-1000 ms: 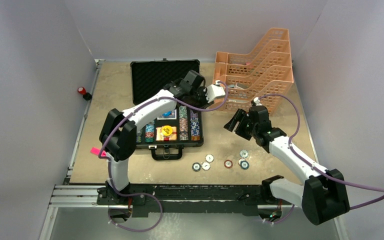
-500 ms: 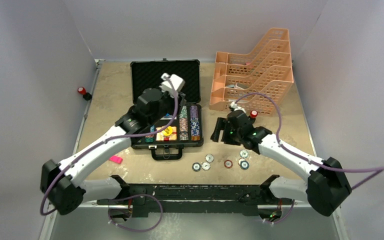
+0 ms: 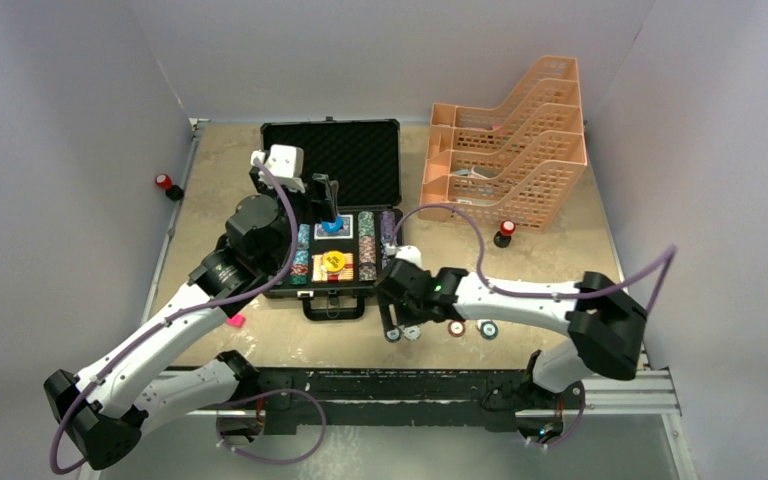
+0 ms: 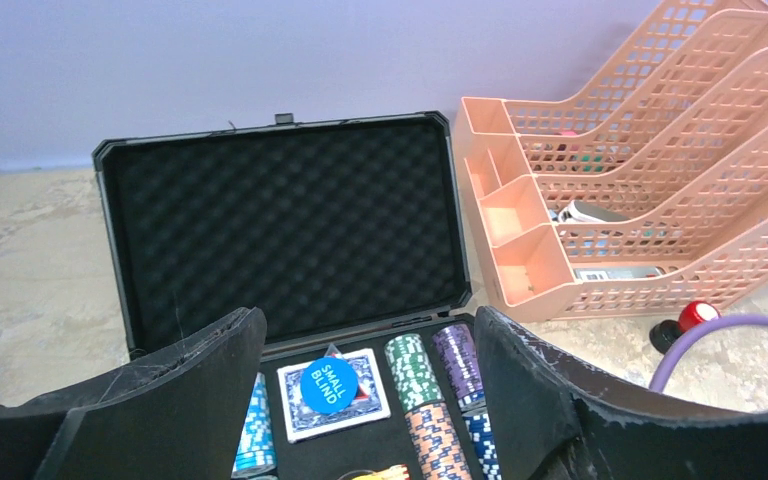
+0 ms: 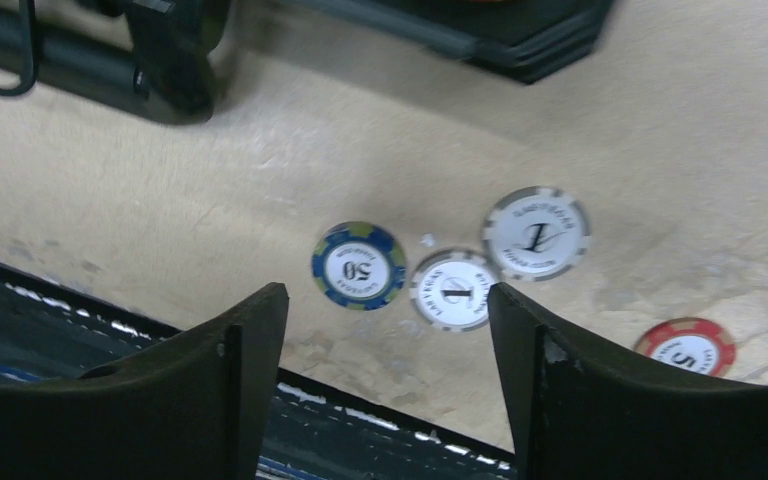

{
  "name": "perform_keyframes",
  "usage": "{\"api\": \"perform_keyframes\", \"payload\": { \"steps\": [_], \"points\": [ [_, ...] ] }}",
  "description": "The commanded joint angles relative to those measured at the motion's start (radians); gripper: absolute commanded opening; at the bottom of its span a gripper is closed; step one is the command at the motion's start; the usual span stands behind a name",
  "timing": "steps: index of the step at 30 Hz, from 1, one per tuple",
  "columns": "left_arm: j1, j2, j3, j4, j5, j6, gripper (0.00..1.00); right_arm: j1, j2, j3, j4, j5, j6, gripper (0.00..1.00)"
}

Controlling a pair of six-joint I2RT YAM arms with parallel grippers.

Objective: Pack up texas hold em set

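Black foam-lined briefcase (image 3: 360,165) is sitting wide open. Rows of multicoloured poker chips (image 4: 412,360) inside, and a blue round "small blind" button (image 4: 327,383) lies on a card deck (image 4: 368,402). A few loose chips (image 5: 358,265) lie just out front.

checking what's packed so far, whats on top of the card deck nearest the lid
A blue dealer button marked SMALL BLIND lies on the card deck, covering its middle; the deck's patterned back shows around it. Anything under the deck is hidden.
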Motion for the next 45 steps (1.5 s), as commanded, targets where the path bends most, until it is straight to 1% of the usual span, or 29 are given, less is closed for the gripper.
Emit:
{"api": "perform_keyframes", "payload": {
  "steps": [1, 3, 5, 12, 16, 19, 23, 25, 29, 31, 35, 40, 41, 43, 45],
  "points": [
    [0.005, -0.029, -0.035, 0.048, -0.058, -0.02, 0.78, 0.057, 0.087, 0.108, -0.074, 0.059, -0.021, 0.67],
    [0.004, -0.031, -0.041, 0.047, -0.073, -0.02, 0.78, 0.063, 0.114, 0.12, -0.078, 0.06, -0.022, 0.64],
    [0.005, -0.029, -0.042, 0.041, -0.084, -0.02, 0.79, 0.064, 0.126, 0.124, -0.079, 0.061, -0.019, 0.63],
    [0.005, -0.014, -0.043, 0.049, -0.105, -0.027, 0.79, 0.063, 0.171, 0.135, -0.108, 0.061, 0.01, 0.66],
    [0.004, -0.004, -0.042, 0.048, -0.1, -0.033, 0.79, 0.06, 0.18, 0.123, -0.045, 0.031, -0.028, 0.64],
    [0.005, -0.002, -0.033, 0.045, -0.091, -0.04, 0.78, 0.054, 0.207, 0.143, -0.028, 0.02, -0.031, 0.58],
    [0.005, -0.009, -0.028, 0.04, -0.085, -0.044, 0.78, 0.047, 0.227, 0.144, -0.034, 0.016, -0.027, 0.47],
    [0.004, -0.01, -0.028, 0.04, -0.097, -0.057, 0.78, 0.036, 0.224, 0.137, -0.04, 0.018, -0.015, 0.43],
    [0.004, 0.004, -0.018, 0.019, -0.156, -0.108, 0.78, 0.02, 0.208, 0.127, -0.043, 0.031, -0.006, 0.44],
    [0.004, 0.011, -0.015, 0.011, -0.158, -0.118, 0.78, 0.017, 0.209, 0.129, -0.041, 0.03, -0.011, 0.45],
    [0.005, 0.013, -0.015, 0.009, -0.158, -0.125, 0.78, 0.018, 0.22, 0.131, -0.052, 0.032, -0.015, 0.39],
    [0.005, 0.018, -0.017, -0.004, -0.156, -0.14, 0.78, 0.015, 0.165, 0.145, -0.062, 0.086, 0.01, 0.37],
    [0.005, 0.019, -0.017, -0.017, -0.158, -0.158, 0.78, 0.012, 0.152, 0.149, -0.064, 0.099, 0.021, 0.37],
    [0.004, 0.019, -0.026, -0.063, -0.178, -0.243, 0.78, 0.001, 0.117, 0.145, -0.063, 0.121, 0.043, 0.37],
    [0.005, 0.008, -0.055, -0.096, -0.124, -0.291, 0.78, -0.018, 0.073, 0.126, -0.049, 0.128, 0.061, 0.37]
  ]
}}
